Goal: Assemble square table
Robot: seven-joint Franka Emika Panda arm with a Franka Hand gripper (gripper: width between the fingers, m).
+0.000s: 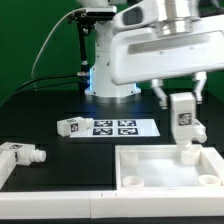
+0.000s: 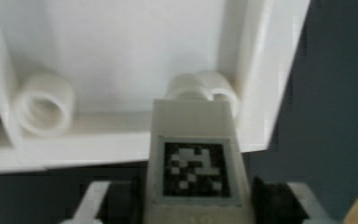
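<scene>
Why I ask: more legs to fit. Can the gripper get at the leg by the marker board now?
Probably not yet: the gripper is shut on a leg at the panel's corner. Once freed, likely yes; the loose leg lies in the open beside the marker board.

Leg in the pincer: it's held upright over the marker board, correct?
Not quite. The leg is held upright by the pincer, but over a corner socket of the square panel, not the marker board. The exterior view shows it.

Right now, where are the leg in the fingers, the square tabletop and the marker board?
held leg (image 1: 183, 118): exterior view, its tagged side.
square tabletop (image 1: 160, 166): exterior view, bare inner floor.
marker board (image 1: 118, 127): exterior view, its middle.
</scene>
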